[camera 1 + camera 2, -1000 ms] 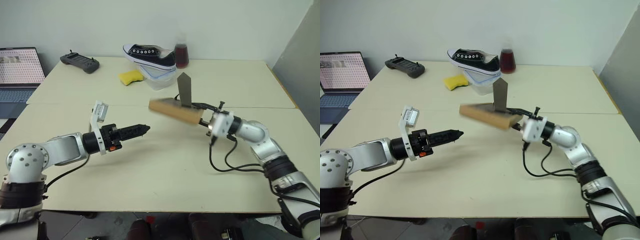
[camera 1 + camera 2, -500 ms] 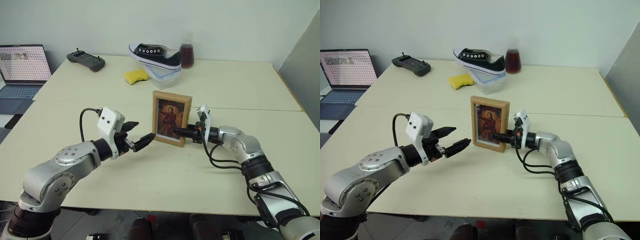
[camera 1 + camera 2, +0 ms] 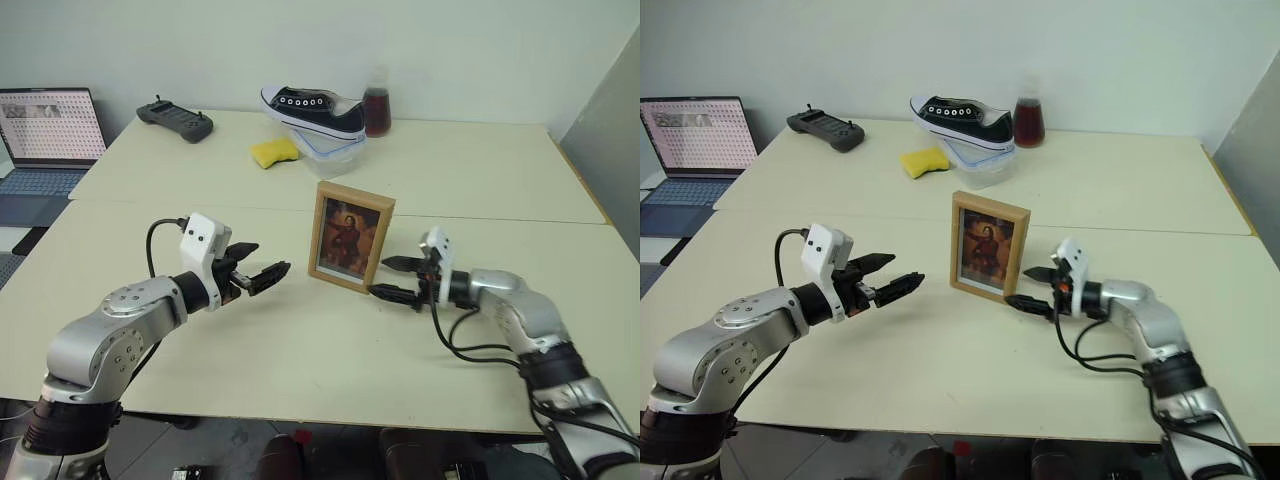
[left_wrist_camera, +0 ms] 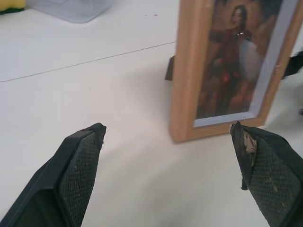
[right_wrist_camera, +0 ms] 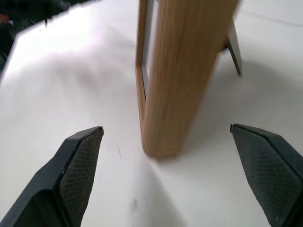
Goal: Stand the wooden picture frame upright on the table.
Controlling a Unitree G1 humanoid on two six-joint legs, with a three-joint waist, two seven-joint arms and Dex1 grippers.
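wooden picture frame (image 3: 351, 234): upright on surface (image 3: 300, 350), between both hands | left hand (image 3: 262, 273): fingers spread, empty | right hand (image 3: 392, 279): fingers spread, just beside frame, not touching

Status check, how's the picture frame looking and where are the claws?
Both claws open: left claw and right claw flank the frame, clear of it. Wooden picture frame standing upright on the table, easel out behind. Nothing in the way.

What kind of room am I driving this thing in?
Probably an office or lab workspace: a plain cream table against a bare wall, an open laptop at its edge, and a handheld controller lying near the wall.
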